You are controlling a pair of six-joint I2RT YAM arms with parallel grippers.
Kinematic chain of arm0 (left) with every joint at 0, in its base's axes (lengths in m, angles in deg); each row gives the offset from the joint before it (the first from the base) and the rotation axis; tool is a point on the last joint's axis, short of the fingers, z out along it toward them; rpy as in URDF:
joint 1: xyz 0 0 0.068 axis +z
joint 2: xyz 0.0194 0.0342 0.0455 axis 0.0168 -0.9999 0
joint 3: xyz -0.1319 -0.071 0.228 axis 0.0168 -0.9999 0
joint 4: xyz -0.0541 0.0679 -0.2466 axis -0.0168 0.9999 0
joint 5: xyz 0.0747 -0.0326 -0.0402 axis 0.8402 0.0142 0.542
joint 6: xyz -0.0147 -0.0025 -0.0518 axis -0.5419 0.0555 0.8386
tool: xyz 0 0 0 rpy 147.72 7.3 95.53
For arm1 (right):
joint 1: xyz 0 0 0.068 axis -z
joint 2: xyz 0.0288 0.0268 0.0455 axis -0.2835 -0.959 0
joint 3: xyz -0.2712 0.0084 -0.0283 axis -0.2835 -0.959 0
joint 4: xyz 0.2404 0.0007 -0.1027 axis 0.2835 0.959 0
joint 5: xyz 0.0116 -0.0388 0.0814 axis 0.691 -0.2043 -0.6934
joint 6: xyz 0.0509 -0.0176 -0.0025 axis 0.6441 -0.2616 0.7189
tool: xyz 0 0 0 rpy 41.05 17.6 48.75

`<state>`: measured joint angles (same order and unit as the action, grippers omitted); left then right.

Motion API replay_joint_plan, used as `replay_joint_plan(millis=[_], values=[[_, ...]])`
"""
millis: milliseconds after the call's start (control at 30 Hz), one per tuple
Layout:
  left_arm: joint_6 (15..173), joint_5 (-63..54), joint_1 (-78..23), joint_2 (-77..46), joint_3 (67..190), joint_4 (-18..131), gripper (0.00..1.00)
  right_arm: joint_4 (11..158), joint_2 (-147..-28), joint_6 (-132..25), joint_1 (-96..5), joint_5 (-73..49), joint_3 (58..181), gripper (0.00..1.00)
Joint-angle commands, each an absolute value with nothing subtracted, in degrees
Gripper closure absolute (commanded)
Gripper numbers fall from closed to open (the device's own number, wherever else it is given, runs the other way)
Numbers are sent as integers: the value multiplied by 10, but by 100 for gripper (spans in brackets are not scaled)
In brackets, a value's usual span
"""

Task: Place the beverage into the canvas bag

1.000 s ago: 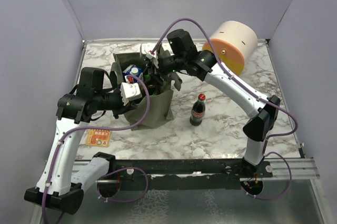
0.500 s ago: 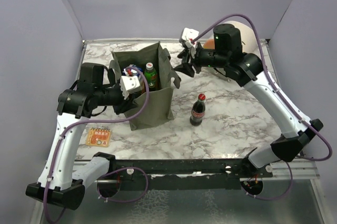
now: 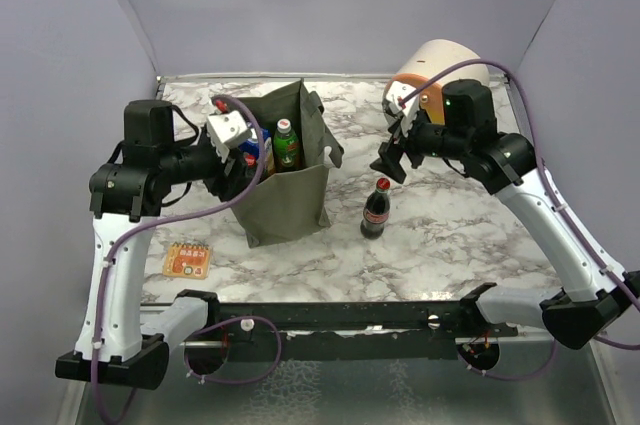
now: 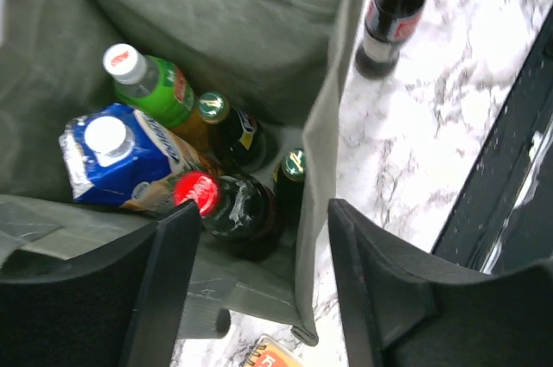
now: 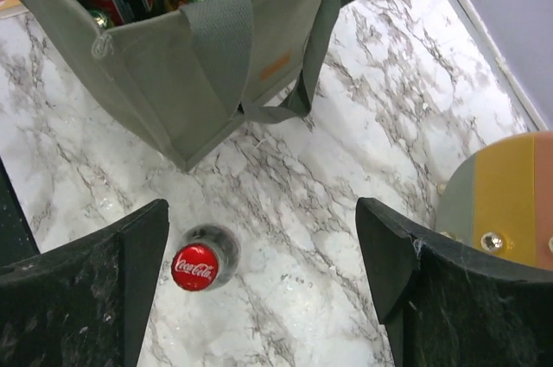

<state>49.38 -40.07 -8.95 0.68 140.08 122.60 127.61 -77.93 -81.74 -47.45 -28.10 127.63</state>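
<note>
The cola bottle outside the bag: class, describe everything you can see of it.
The cola bottle is small and dark, with a red cap bearing white script and a red label. It stands upright on the marble table, to the right of the olive canvas bag and apart from it. Only the table touches it; the right gripper hangs above it, fingers spread wide.
</note>
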Motion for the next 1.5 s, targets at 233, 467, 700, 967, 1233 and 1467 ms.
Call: replay_joint_plan(millis=[233, 467, 700, 967, 1233, 1467], values=[[671, -416, -17, -46, 1514, 1097, 24, 1343, -731, -830, -467, -306, 1220, 10], [746, -299, 6, -70, 1537, 1053, 23, 1335, -730, -827, -467, -310, 1167, 10], [738, -263, 11, -71, 1532, 1050, 23, 1314, -741, -851, -467, -311, 1133, 12], [744, -271, 11, -77, 1522, 1062, 24, 1273, -764, -842, -467, -338, 1118, 17], [738, -270, 11, -90, 1530, 1067, 24, 1265, -781, -842, -467, -342, 1127, 32], [734, -271, 11, -98, 1526, 1059, 24, 1266, -782, -848, -467, -340, 1125, 41]])
